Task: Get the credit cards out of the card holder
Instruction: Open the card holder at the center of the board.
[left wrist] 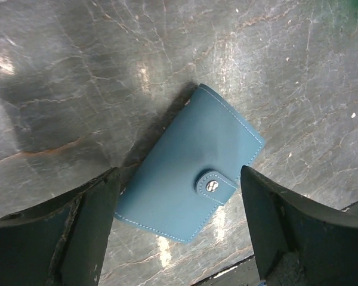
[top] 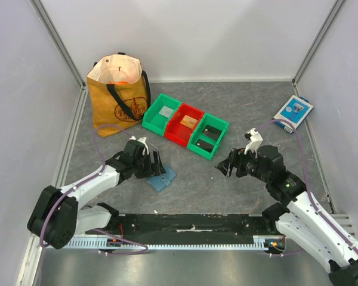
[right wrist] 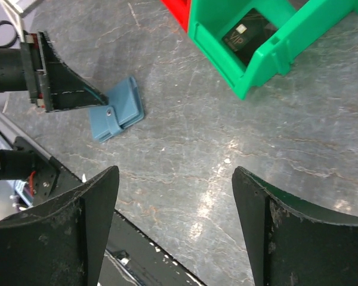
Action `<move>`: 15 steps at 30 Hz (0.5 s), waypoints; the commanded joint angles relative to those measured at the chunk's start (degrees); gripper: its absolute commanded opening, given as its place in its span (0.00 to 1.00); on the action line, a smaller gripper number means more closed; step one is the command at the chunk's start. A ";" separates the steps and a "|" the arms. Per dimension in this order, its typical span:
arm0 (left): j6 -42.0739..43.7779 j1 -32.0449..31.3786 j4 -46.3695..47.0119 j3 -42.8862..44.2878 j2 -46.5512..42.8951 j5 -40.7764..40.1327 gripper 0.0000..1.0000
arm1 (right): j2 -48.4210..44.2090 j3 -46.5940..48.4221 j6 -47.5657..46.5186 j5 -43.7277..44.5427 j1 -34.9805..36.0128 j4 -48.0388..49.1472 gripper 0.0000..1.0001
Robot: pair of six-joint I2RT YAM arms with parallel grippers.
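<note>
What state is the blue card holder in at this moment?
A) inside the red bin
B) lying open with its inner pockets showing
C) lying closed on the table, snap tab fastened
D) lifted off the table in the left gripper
C: in the left wrist view the card holder lies flat on the table with its snap tab fastened, below the open left gripper.
</note>
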 commanded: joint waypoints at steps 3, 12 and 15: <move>-8.00 -2.15 9.25 -4.89 -1.16 7.03 0.82 | 0.77 -3.27 6.32 -3.77 2.18 8.15 0.82; -21.01 -9.36 16.47 -13.69 -9.78 6.17 0.75 | 8.85 -4.59 10.37 2.46 12.37 13.78 0.82; -23.30 -9.98 16.47 -15.36 -12.50 1.52 0.72 | 13.42 -3.37 11.07 6.68 17.12 15.28 0.82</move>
